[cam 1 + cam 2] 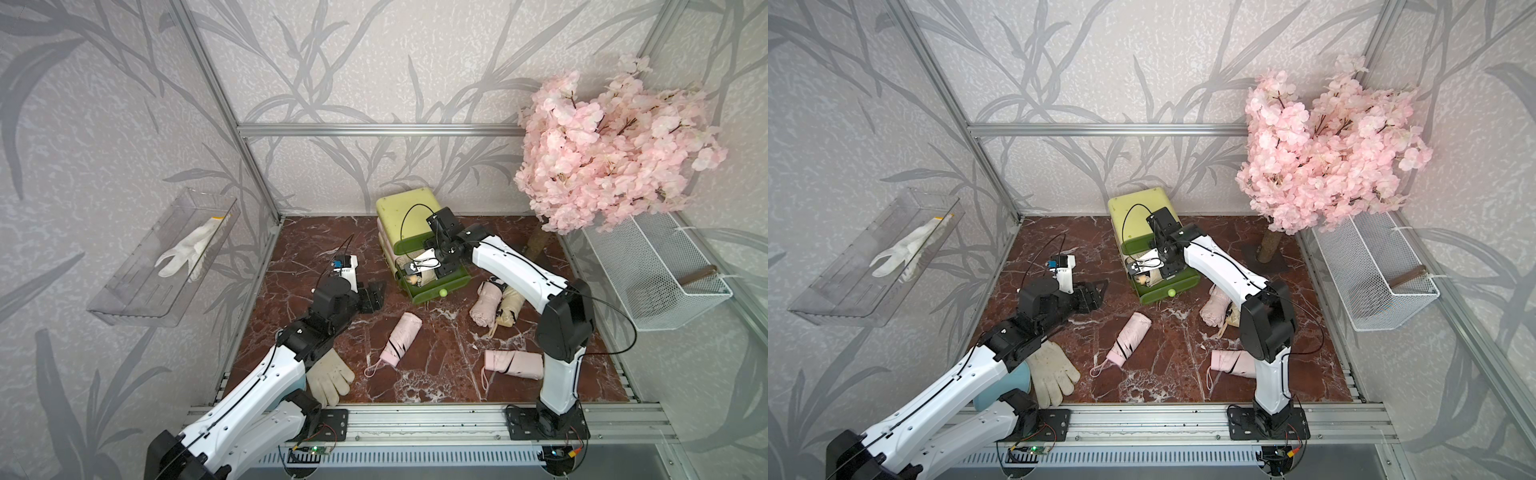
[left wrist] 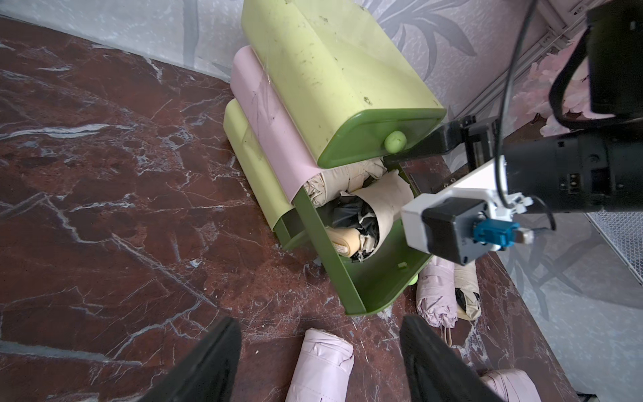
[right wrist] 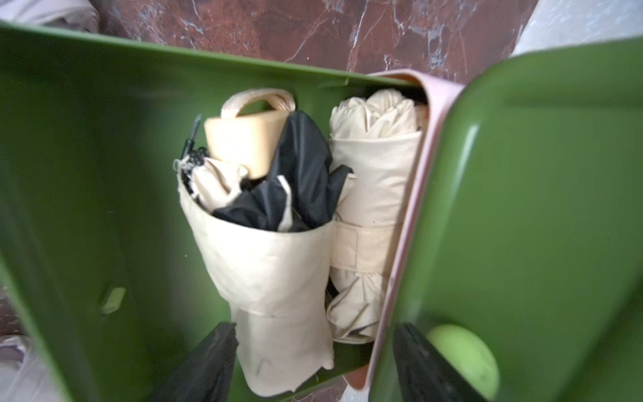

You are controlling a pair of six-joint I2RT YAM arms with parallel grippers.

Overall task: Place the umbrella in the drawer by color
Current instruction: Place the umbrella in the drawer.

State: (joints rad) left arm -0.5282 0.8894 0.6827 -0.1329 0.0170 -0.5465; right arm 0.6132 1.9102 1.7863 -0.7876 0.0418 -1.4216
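Umbrella (image 1: 411, 279), beige fabric roll, lies in the pulled-out dark green plastic drawer (image 1: 459, 286) of the rounded lime chest (image 1: 399, 216) in both top views. Right hand (image 1: 417, 269) sits over that drawer; its spread is hidden there. Left hand (image 1: 372, 296) hovers over the veined red-brown marble counter (image 1: 436, 374), fingers apart, empty. Pink folded umbrellas (image 1: 400, 338) lie loose on the counter.

Left wrist: glossy scuffed chest with pink middle band (image 2: 264, 115), round knob (image 2: 395, 141) on the shut top drawer; two beige rolls side by side in the open one, black lining showing.

Right wrist, blurry: black fingers (image 3: 212, 362) spread either side of the umbrella's end, gap on the knob side, gripping nothing; tan blocky handle (image 3: 240, 142) with strap loop.
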